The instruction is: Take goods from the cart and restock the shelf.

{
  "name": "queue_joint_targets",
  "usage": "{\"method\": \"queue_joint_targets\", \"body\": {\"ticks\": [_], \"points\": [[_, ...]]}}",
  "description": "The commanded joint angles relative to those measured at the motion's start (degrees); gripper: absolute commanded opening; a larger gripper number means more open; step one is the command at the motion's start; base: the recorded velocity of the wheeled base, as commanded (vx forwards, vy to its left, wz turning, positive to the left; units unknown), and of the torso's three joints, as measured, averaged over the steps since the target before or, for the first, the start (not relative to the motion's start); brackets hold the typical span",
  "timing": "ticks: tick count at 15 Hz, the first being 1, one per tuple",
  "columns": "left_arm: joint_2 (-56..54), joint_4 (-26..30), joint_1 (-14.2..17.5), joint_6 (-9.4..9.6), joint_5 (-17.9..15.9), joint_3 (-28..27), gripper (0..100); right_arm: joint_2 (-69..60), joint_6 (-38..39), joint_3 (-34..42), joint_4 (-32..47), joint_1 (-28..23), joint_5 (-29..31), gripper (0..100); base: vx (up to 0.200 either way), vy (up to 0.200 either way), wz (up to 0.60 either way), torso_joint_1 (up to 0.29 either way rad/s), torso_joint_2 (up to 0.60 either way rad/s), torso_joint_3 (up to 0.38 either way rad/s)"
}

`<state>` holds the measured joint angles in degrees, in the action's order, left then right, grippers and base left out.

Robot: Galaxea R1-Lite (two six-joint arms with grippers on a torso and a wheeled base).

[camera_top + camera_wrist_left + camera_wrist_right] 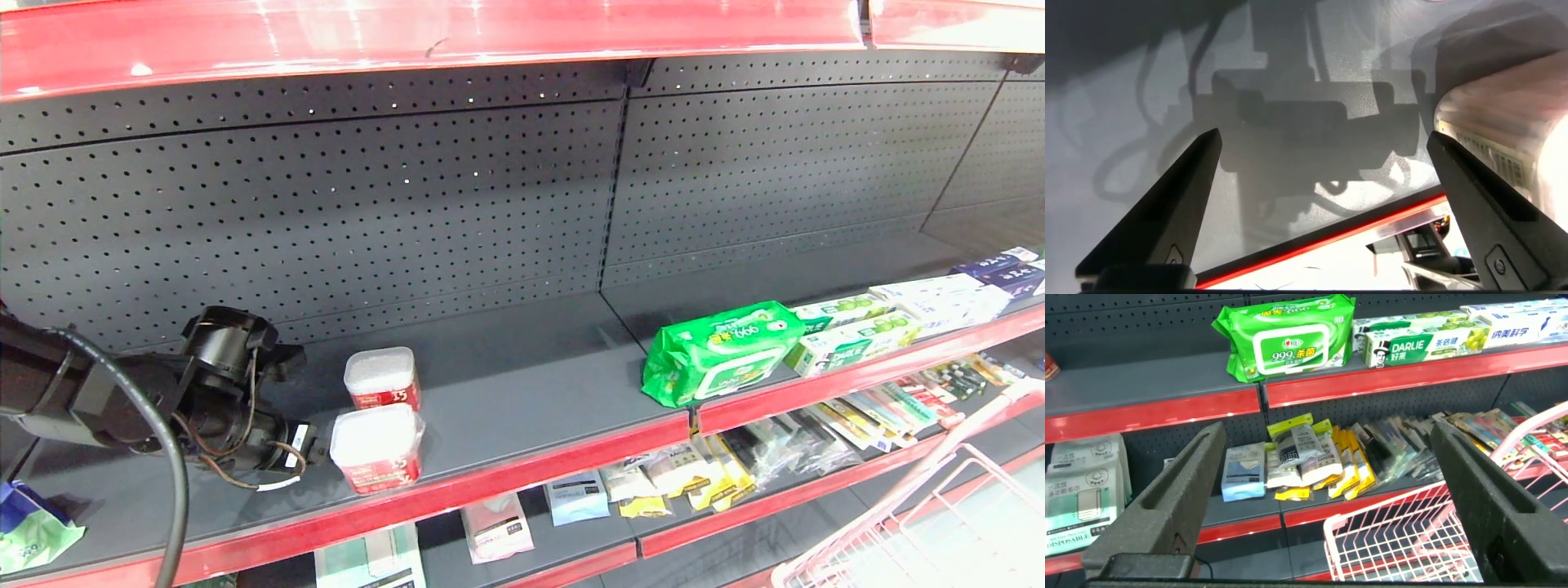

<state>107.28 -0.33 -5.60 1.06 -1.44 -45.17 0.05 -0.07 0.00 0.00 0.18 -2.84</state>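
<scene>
Front tub [377, 447]: upright on shelf [531, 384], long axis vertical, lid up, red label facing the shelf's front edge. White grainy-looking lid, red band round the lower body, glossy clear walls, rounded corners.
Sits just beside left gripper [1323, 139], outside one finger [1486, 212], not between the two. Cannot tell whether touching.
Left gripper: released, jaws spread wide, nothing held, low over the shelf deck near the red front lip.
Rear tub [382, 378]: same look, also upright, lid up; just behind the front tub, farther in from the lip, a little further off from left gripper.
Wipes pack [718, 351]: green, lying flat, long axis along the shelf front, well apart from left gripper on the robot's right side. Toothpaste boxes [849, 339] just past it, lying flat, long axes along the shelf too.
Right gripper [1327, 429]: released, jaws wide, nothing held. Pink wire cart [1396, 531] below and ahead of it; wipes pack and toothpaste boxes ahead and higher, on the shelf above rows of small packets [1306, 453].
</scene>
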Motion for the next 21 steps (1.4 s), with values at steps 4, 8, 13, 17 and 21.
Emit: {"method": "queue_joint_targets", "body": {"ticks": [4, 8, 13, 17, 21], "points": [[-1.02, -0.37, 1.55, 0.17, 0.74, -0.1, 100, 0.04, -0.01, 0.0, 0.0, -0.01, -0.06, 100, 0.0, 0.0, 0.0, 0.0, 0.0, 0.0], [-14.2, -0.2, 9.29, 0.26, 1.09, 2.01, 100, 0.04, -0.01, 0.0, 0.0, -0.01, 0.03, 100, 0.0, 0.0, 0.0, 0.0, 0.0, 0.0], [-55.25, 1.21, 25.72, 7.38, -4.36, 17.48, 100, 0.04, -0.01, 0.0, 0.0, -0.01, -0.06, 100, 0.0, 0.0, 0.0, 0.0, 0.0, 0.0], [-85.39, 7.98, 28.89, 6.23, -10.95, 25.83, 100, 0.04, -0.01, 0.0, 0.0, -0.01, -0.06, 100, 0.0, 0.0, 0.0, 0.0, 0.0, 0.0], [-107.28, 9.12, 28.45, 6.5, -17.46, 37.96, 100, 0.04, -0.01, 0.0, 0.0, -0.01, 0.03, 100, 0.0, 0.0, 0.0, 0.0, 0.0, 0.0]]}}
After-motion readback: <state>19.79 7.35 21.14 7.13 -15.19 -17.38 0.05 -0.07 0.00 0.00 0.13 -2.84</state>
